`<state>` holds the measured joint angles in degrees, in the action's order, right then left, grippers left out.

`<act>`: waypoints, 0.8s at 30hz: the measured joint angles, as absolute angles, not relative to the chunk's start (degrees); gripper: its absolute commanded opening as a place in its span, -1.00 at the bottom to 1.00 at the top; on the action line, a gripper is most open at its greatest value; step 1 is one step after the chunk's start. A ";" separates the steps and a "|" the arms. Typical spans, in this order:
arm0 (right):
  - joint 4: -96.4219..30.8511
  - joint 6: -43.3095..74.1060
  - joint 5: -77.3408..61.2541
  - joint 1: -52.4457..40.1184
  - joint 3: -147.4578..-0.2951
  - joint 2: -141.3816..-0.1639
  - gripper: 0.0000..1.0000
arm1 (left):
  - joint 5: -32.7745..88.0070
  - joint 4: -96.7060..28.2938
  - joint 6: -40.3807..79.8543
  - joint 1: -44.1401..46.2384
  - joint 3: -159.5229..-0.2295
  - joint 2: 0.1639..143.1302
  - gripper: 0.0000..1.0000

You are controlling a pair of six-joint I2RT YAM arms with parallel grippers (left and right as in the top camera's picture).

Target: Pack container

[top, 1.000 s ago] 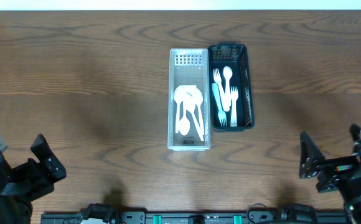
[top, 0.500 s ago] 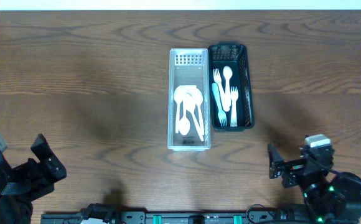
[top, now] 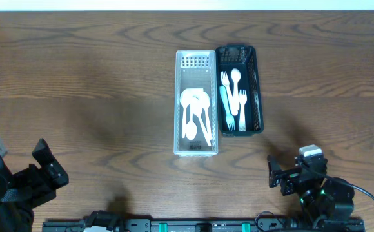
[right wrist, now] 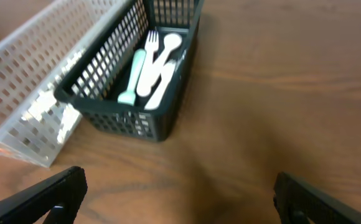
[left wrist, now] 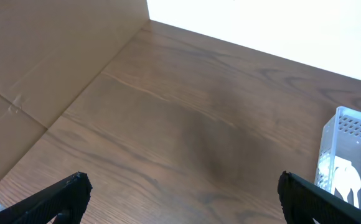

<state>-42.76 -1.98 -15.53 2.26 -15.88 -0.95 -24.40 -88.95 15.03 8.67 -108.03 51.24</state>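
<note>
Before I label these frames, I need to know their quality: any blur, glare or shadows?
Overhead: sharp, soft shadows on the table, white cutlery washed out. Left wrist: top right blown white. Right wrist: slightly blurred around the black basket.

Matt wood-grain table (top: 97, 84); perforated plastic baskets (top: 196, 96), plastic cutlery (top: 233, 96).
</note>
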 measured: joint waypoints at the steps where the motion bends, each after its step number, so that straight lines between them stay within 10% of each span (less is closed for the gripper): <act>1: -42.76 -1.96 -15.55 2.26 -15.51 -0.95 0.98 | -24.40 -88.92 15.03 8.67 -108.03 51.24 0.96; 24: -42.94 -1.96 -15.35 2.26 -10.20 -0.95 0.98 | -24.40 -88.95 15.03 8.67 -108.03 51.24 0.96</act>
